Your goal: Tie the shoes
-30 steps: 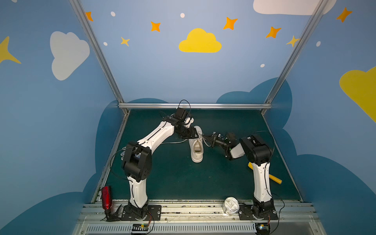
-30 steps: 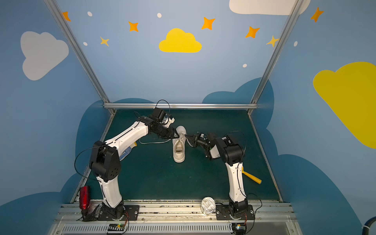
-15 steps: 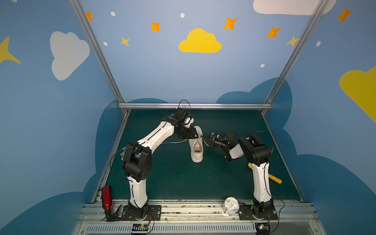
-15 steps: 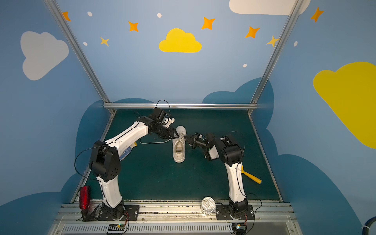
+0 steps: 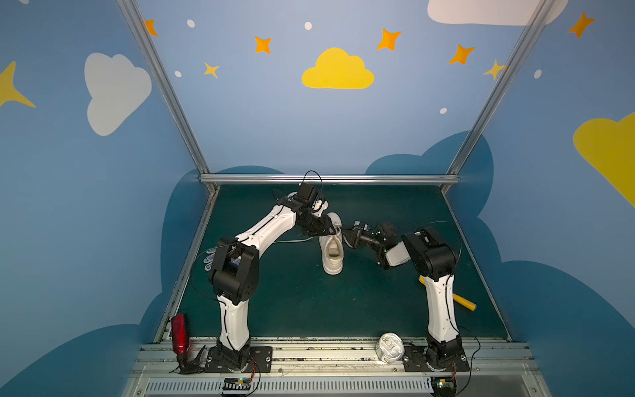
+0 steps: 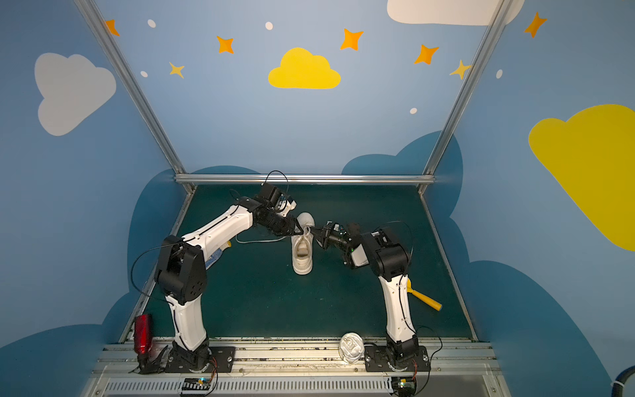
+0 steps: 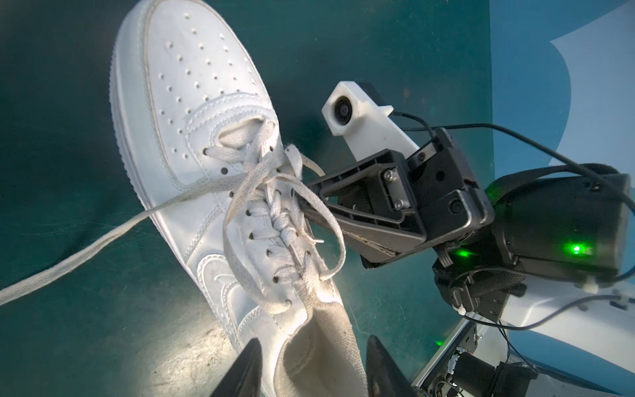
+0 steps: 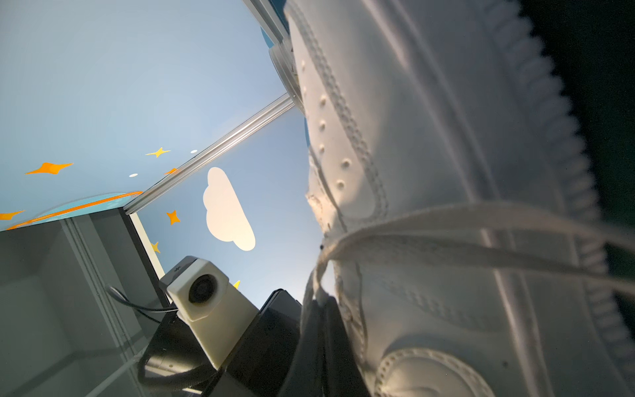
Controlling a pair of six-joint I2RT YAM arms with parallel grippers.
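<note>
**Sneaker mid-surface, laces slack, no knot yet**

Find white low-top sneaker (image 5: 332, 251) upright on its sole near the middle of the green surface (image 5: 292, 309), toe to the back wall, heel to the front edge. Note flat white laces (image 7: 275, 213) threaded through the eyelets but untied: one slack loop (image 7: 343, 247) over the lacing, one long end (image 7: 103, 236) trailing off across the surface toward the left arm (image 5: 271, 223).

State of right jaws: together, tips tucked into the lacing under that slack loop; cannot tell about any strand pinched there, hidden by lace. State of left jaws: apart, hanging over the collar (image 7: 319, 330), straddling it in the left wrist view, clamped on nothing visible.

Handling, by judgement only: probably a light shoe with a stiff thick sole and smooth upper, so likely to slide or pivot on the surface under a sideways tug. Expect soft, limp, slightly frayed laces, flat enough to pinch well across the width, useless at holding a loop shape unsupported. Best to take hold of the lace itself: close to the top eyelets for the crossing, farther out along the trailing end for forming a loop. Avoid gripping the upper. Pull both ends evenly, or steady the heel, against dragging the sneaker.
</note>
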